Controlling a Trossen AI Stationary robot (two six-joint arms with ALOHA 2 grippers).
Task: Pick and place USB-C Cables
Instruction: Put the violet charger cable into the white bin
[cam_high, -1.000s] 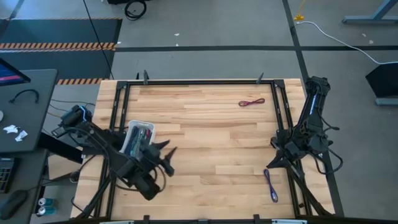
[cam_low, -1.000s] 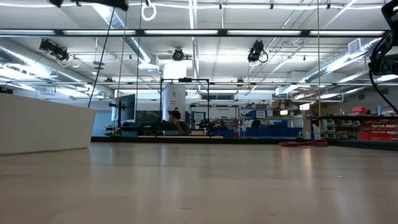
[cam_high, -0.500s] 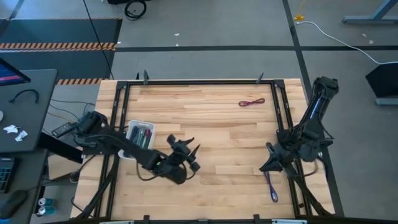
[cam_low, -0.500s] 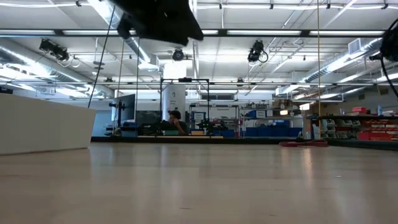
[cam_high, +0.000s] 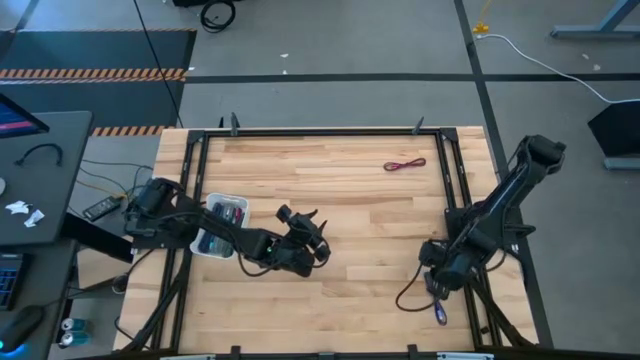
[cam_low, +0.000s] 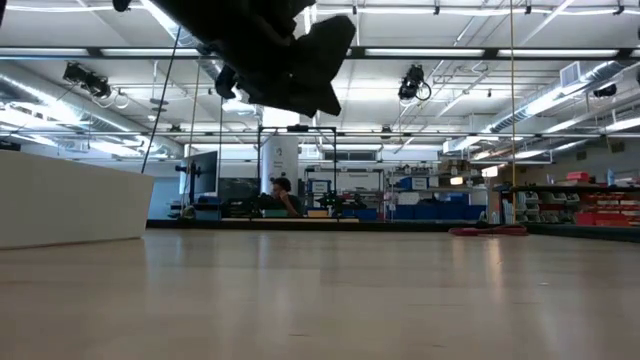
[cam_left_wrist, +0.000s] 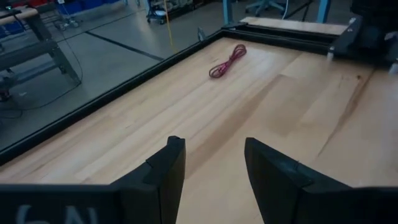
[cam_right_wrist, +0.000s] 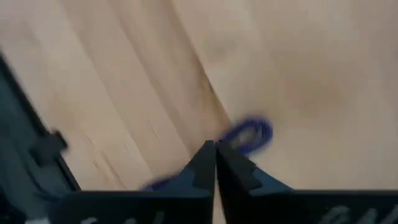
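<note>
From above, the left hand (cam_high: 308, 228) was seen over the table (cam_high: 350, 190) beside a white tray (cam_high: 207, 245); the right hand (cam_high: 432, 272) was poised above a purple cable (cam_high: 437, 305). At the left wrist, fingers (cam_left_wrist: 168, 168) were parted, empty, a maroon cable (cam_left_wrist: 227, 61) beyond. At the right wrist, fingers (cam_right_wrist: 202, 165) were pressed together.

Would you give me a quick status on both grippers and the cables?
Left gripper open, empty, mid-table beside white tray. Right gripper shut, low over purple cable, not holding it. Maroon cable loose at far edge. Nothing in the way.
</note>
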